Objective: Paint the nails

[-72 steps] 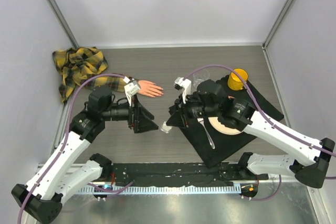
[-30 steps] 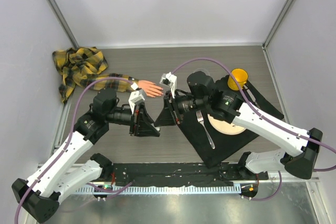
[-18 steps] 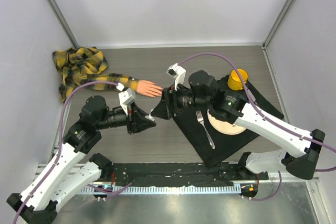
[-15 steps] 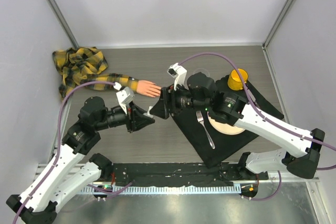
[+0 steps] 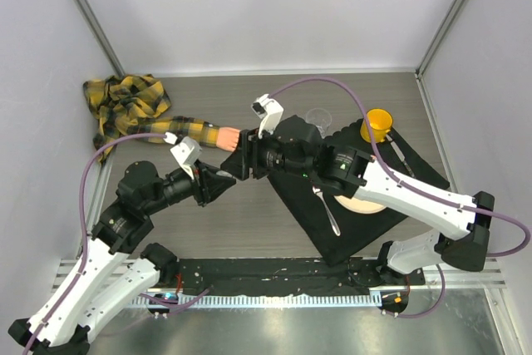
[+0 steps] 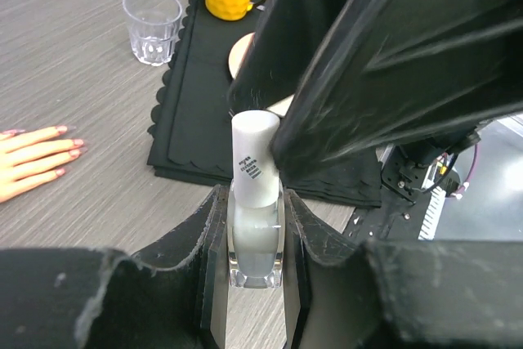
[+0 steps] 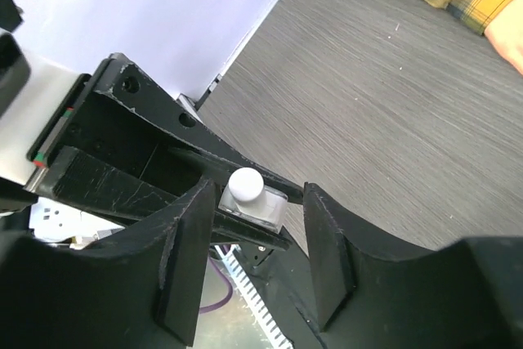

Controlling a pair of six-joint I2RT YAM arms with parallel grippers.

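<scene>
My left gripper [image 6: 253, 202] is shut on a small clear bottle [image 6: 256, 230] with a white cap [image 6: 255, 157], held roughly on its side above the table. My right gripper [image 7: 260, 195] is open, its fingers [image 7: 184, 259] standing either side of the cap without touching it. The peach-pink hand [image 6: 29, 161] lies flat to the left, its nails [image 6: 76, 144] showing at the fingertips. In the top view the hand [image 5: 224, 137] sticks out of the plaid sleeve [image 5: 125, 106], and the right gripper [image 5: 239, 160] covers its fingertips. The left gripper [image 5: 224, 179] points at the right one.
A black mat [image 5: 374, 222] on the right carries a plate [image 5: 353, 201] and a fork [image 5: 326, 209]. A yellow cup [image 5: 376, 125] and a clear glass [image 5: 317, 120] stand at its far edge. The side walls are close.
Both grippers have moved left toward the hand. The right gripper's jaws have opened round the bottle's cap. The left gripper has taken hold of the bottle.
</scene>
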